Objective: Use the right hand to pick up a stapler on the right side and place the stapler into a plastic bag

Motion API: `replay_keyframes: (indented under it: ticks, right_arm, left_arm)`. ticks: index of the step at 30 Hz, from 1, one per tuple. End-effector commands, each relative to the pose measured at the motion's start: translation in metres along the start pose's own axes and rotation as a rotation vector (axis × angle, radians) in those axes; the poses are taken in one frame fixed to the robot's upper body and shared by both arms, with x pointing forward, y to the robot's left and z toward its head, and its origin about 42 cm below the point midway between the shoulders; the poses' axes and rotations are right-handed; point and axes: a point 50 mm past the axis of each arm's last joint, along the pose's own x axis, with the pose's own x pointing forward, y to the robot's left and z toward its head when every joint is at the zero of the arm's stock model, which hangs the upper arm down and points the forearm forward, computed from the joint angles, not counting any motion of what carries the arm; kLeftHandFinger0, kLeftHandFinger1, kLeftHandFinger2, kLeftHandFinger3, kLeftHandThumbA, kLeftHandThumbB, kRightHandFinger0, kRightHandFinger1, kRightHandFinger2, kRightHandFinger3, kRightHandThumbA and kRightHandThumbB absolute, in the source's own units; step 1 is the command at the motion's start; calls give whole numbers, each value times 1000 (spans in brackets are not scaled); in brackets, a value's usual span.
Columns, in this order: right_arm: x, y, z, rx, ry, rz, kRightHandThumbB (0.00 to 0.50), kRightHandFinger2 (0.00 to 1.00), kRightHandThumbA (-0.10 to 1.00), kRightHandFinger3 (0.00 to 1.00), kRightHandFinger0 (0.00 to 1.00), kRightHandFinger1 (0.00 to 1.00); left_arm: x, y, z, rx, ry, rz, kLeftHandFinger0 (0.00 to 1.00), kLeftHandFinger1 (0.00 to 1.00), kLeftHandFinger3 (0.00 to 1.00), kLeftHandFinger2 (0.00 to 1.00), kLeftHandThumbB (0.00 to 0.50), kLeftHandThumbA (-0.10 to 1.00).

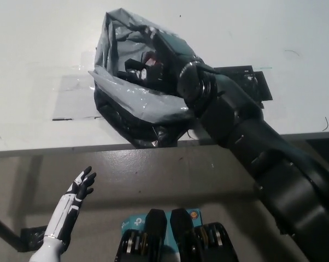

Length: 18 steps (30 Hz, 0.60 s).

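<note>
One camera, mounted on the robot's head, faces steeply downward. The white table (39, 49) fills the far half of the frame at close range. The floor (170, 174) fills the near half. The plastic bag (137, 101) lies near frame centre.

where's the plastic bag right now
In the head view, the plastic bag sits upper middle on the white table, by its front edge, with the right hand inside its mouth.

A white table (39, 33) fills the upper frame before me; below its front edge, a dull grey-brown floor (181, 180) lies in shade.
</note>
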Motion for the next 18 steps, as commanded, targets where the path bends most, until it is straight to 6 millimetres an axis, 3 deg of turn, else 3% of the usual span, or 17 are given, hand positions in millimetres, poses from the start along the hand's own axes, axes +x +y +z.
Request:
replay_keyframes:
  ticks: [1, 2, 3, 4, 5, 7, 9, 10, 11, 14, 15, 18]
  right_arm:
    - [-7, -45, 78, -82, -340, -86, 456, 1000, 865, 1000, 1000, 1000]
    - [-13, -51, 90, -88, -390, -104, 456, 1000, 868, 1000, 1000, 1000]
    - [-18, -55, 98, -91, -421, -116, 491, 1000, 1000, 1000, 1000, 1000]
    - [-25, -64, 108, -71, -467, -142, 440, 1000, 974, 1000, 1000, 1000]
    - [-36, -87, 121, -18, -544, -195, 452, 1000, 946, 1000, 1000, 1000]
    - [-54, -123, 134, 47, -631, -290, 454, 1000, 981, 1000, 1000, 1000]
    - [-83, -171, 142, 122, -693, -391, 407, 1000, 967, 1000, 1000, 1000]
    - [-90, -180, 143, 131, -702, -406, 406, 1000, 969, 1000, 1000, 1000]
    - [-106, -202, 141, 171, -725, -462, 366, 1000, 895, 1000, 1000, 1000]
    - [-136, -238, 128, 199, -764, -565, 372, 1000, 930, 1000, 1000, 1000]
    - [-155, -252, 114, 222, -775, -599, 364, 1000, 926, 1000, 1000, 1000]
    - [-186, -262, 86, 203, -768, -634, 366, 1000, 963, 1000, 1000, 1000]
  left_arm:
    - [5, 3, 10, 9, -43, -18, 1000, 1000, 1000, 1000, 294, 1000]
    - [5, 3, 10, 14, -43, -18, 1000, 1000, 1000, 1000, 294, 1000]
    - [5, 3, 10, 18, -42, -19, 1000, 1000, 1000, 1000, 285, 1000]
    - [4, 3, 10, 19, -42, -17, 1000, 1000, 1000, 1000, 282, 1000]
    - [4, 3, 9, 12, -43, -18, 1000, 1000, 1000, 1000, 254, 1000]
    - [4, 3, 9, 7, -47, -17, 1000, 1000, 1000, 1000, 244, 1000]
    - [7, 3, 10, 7, -52, -14, 1000, 1000, 1000, 1000, 240, 1000]
    - [7, 3, 10, 7, -53, -13, 1000, 1000, 1000, 1000, 240, 1000]
    - [12, 4, 12, 8, -59, -9, 1000, 1000, 1000, 1000, 258, 1000]
    - [22, 8, 19, 9, -76, -5, 1000, 1000, 1000, 1000, 280, 1000]
    - [26, 8, 21, 5, -86, -7, 1000, 1000, 1000, 1000, 281, 1000]
    - [31, 10, 25, 4, -102, -3, 1000, 1000, 1000, 1000, 261, 1000]
